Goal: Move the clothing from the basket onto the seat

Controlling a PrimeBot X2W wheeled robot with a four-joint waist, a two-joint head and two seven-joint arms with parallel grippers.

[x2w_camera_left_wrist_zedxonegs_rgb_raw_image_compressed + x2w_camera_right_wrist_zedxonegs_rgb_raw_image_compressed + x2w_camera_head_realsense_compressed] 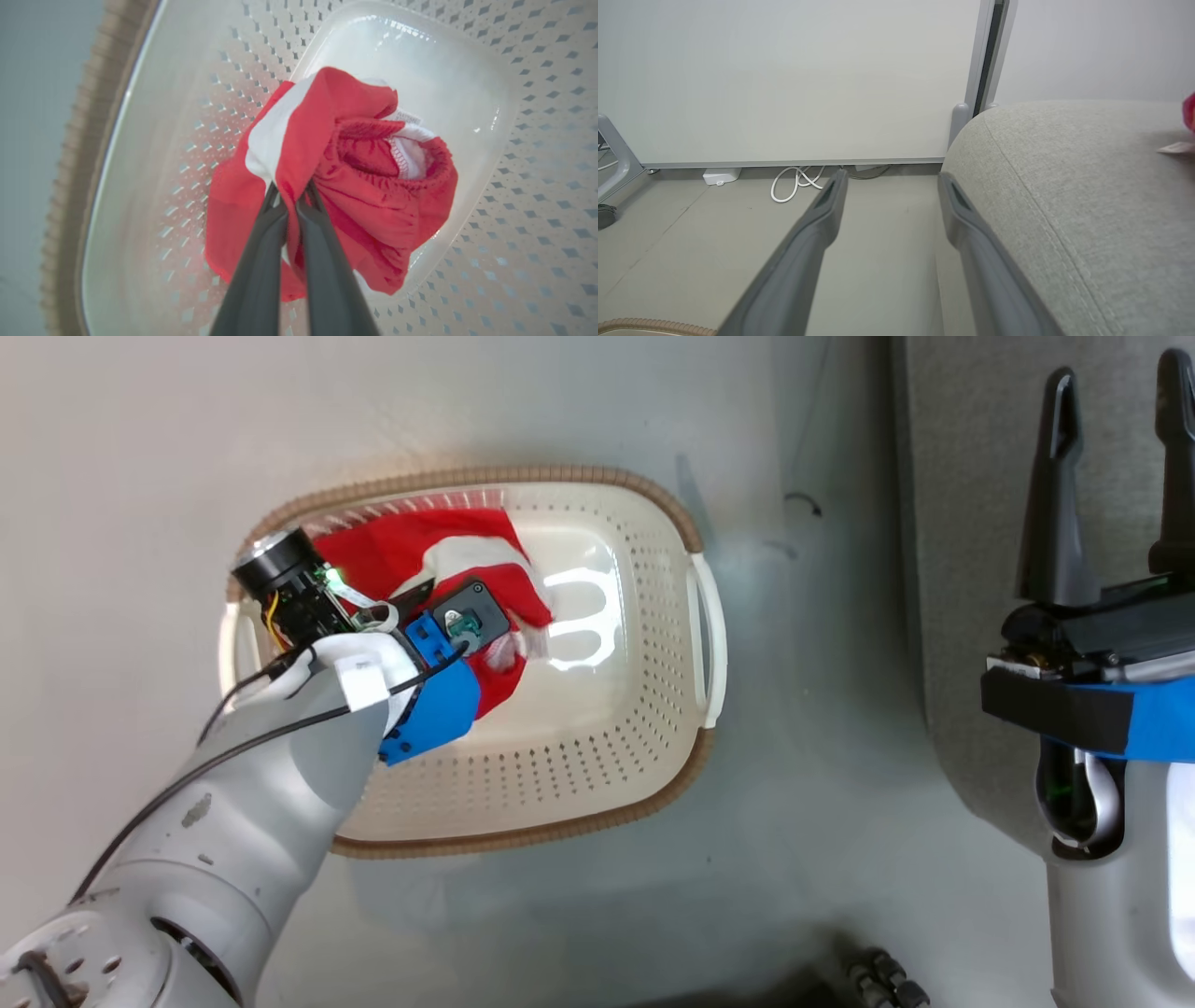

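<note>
Left gripper (289, 193) reaches down into the basket (607, 737), 2 fingers pinched together on a fold of the clothing (369, 186). It is red shiny fabric with a white stripe and a gathered elastic waistband. Clothing sits bunched inside the basket, toward its left end in head view. Small white label (409, 116) at waistband, print too blurred to read. Right gripper (1117, 378) over the seat (962, 569) edge, jaws wide apart, nothing held. Basket on the floor (794, 849), near the seat. White cable (796, 184) by wall.

One basket (611, 476), two bunches of red clothing (373, 205), one seat (971, 523). I have two claws, the left claw (290, 189) and the right claw (1117, 373), each with two dark fingers (798, 252).
</note>
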